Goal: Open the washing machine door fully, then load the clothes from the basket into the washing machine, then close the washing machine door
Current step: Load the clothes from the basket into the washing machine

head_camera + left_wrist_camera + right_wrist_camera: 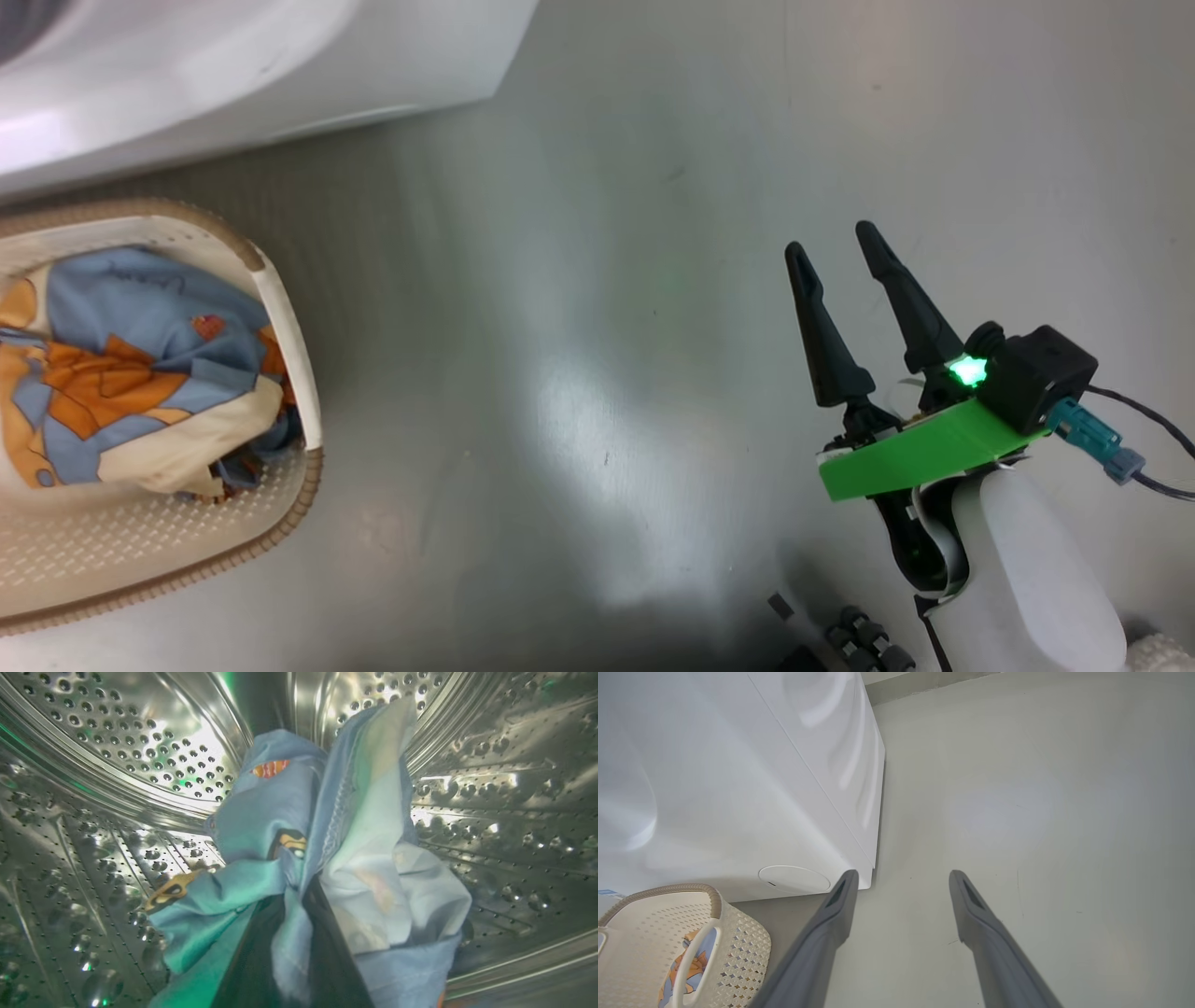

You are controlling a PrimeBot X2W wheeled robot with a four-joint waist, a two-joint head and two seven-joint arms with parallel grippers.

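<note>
left claw (299, 896) pinched a blue garment (275, 812) inside the washing machine drum (140, 742); right claw (833, 241) hung wide above the floor (607, 280). other clothes (140, 355) lay in the basket (291, 327). released cloth wrapped round the fingers (252, 970) could drag back out.

Washing machine (233, 75): white front-loader standing on the floor, with a round white flap (794, 879) low near a front corner and a perforated steel drum (117, 765). Basket (289, 373): cream, with perforated walls and a brown woven-look rim, upright on the floor just beside the machine's front. Clothes (140, 373): a crumpled blue, orange and cream bundle lying in the basket. A further light blue piece (280, 826) with small orange patches hangs bunched inside the drum, pinched between the dark fingers of the left end effector (299, 886).
</note>
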